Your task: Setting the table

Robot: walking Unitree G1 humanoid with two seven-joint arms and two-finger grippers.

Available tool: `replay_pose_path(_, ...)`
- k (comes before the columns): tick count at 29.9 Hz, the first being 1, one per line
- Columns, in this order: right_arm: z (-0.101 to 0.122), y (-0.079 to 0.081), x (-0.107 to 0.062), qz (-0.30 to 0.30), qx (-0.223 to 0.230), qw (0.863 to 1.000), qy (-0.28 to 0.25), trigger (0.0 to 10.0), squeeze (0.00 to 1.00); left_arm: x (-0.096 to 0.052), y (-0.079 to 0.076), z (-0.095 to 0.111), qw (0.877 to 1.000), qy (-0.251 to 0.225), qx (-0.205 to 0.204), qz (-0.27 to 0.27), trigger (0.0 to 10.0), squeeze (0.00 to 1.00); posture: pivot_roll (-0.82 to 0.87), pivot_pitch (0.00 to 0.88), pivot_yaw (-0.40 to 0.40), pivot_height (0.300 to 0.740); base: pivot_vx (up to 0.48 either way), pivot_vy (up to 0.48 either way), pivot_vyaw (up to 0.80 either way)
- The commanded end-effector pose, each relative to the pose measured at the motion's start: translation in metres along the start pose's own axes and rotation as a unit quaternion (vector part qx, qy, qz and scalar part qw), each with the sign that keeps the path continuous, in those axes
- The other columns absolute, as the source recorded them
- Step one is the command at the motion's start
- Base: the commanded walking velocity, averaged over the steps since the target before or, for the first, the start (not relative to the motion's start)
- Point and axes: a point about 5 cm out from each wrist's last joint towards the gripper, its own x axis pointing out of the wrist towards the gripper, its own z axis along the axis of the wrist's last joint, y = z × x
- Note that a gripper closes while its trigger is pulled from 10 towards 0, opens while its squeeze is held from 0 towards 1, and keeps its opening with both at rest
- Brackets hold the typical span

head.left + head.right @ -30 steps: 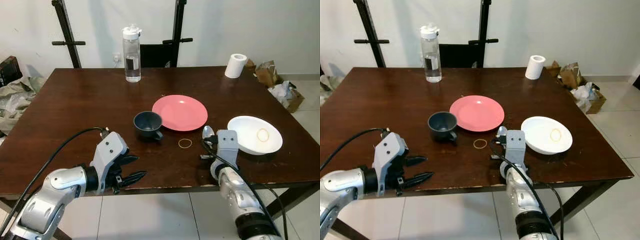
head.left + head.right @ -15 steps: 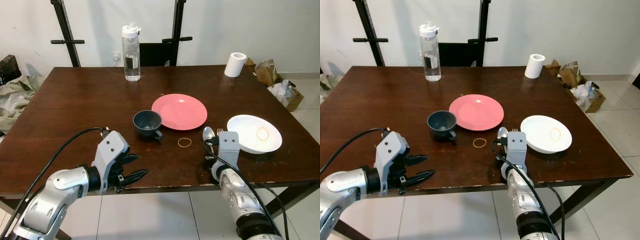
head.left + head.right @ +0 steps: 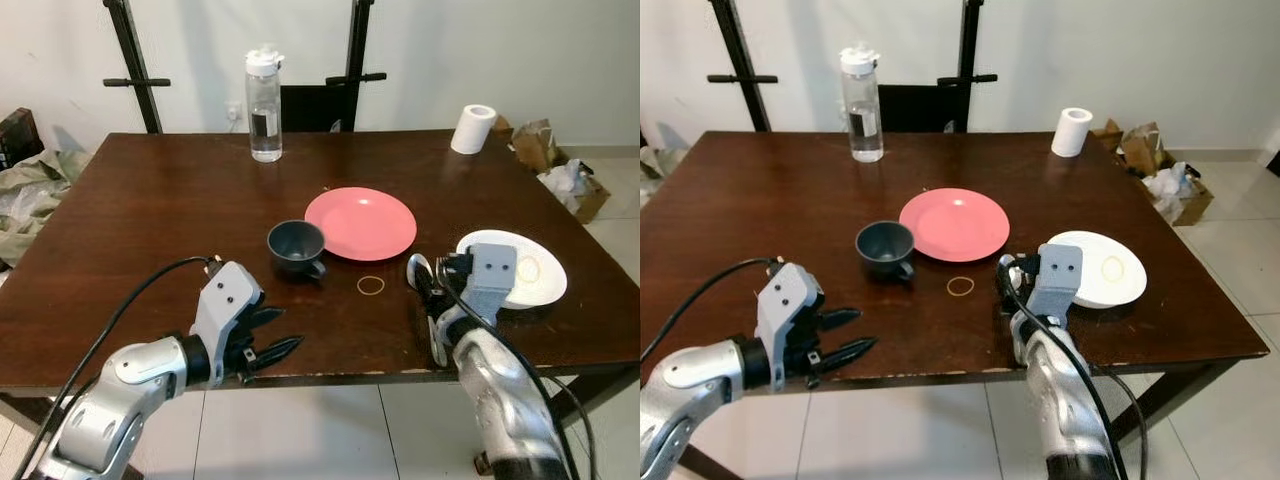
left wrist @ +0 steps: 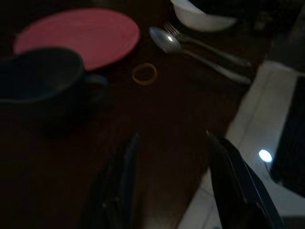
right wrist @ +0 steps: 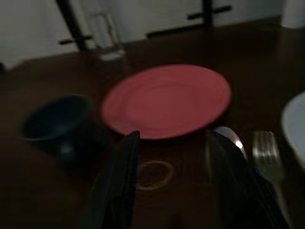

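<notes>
A pink plate (image 3: 360,222) lies mid-table with a dark blue cup (image 3: 296,246) at its left. A rubber band (image 3: 370,285) lies in front of the plate. To its right are a spoon (image 3: 418,268) and a fork (image 5: 265,148), side by side. A white bowl (image 3: 535,262) with a second rubber band in it sits further right. My right gripper (image 3: 432,292) hovers open just over the spoon and fork, pointing at the plate. My left gripper (image 3: 272,336) is open over the table's front edge, in front of the cup (image 4: 40,78).
At the back of the dark wooden table (image 3: 150,210) stand a clear water bottle (image 3: 264,105) and a paper roll (image 3: 472,128). A black chair (image 3: 318,108) is behind the table. Bags and boxes (image 3: 560,175) lie on the tiled floor at the right.
My right arm has lifted and swung right, so its wrist now sits in front of the white bowl. The left gripper has edged slightly right.
</notes>
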Motion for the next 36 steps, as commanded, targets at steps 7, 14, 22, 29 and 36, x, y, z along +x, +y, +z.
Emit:
replay_pose_path(7, -0.006, 0.016, -0.036, -0.016, 0.016, 0.999, -0.024, 10.0, 0.00, 0.005, 0.014, -0.001, 0.990, -0.023, -0.001, 0.140, 10.0, 0.00, 0.07, 0.102, 0.079, 0.740, 0.000, 0.000, 0.00)
replay_pose_path(14, -0.028, 0.026, -0.048, -0.026, 0.005, 1.000, 0.012, 10.0, 0.00, 0.001, 0.006, -0.022, 0.973, -0.018, -0.044, 0.227, 10.0, 0.00, 0.07, 0.083, 0.075, 0.740, 0.000, 0.000, 0.00)
replay_pose_path(22, -0.031, 0.017, -0.042, -0.036, -0.007, 0.999, 0.025, 10.0, 0.00, 0.004, 0.011, -0.036, 0.953, -0.005, -0.055, 0.297, 10.0, 0.00, 0.06, 0.062, 0.061, 0.740, 0.000, 0.000, 0.00)
replay_pose_path(29, -0.032, 0.012, -0.039, -0.045, 0.003, 0.999, 0.027, 10.0, 0.00, 0.010, 0.010, -0.039, 0.945, -0.009, -0.064, 0.321, 10.0, 0.00, 0.06, 0.042, 0.054, 0.740, 0.000, 0.000, 0.00)
replay_pose_path(36, -0.035, 0.015, -0.039, -0.040, 0.011, 0.999, 0.029, 10.0, 0.00, 0.012, 0.011, -0.040, 0.943, -0.010, -0.064, 0.326, 10.0, 0.00, 0.05, 0.037, 0.057, 0.740, -0.185, 0.000, 0.00)
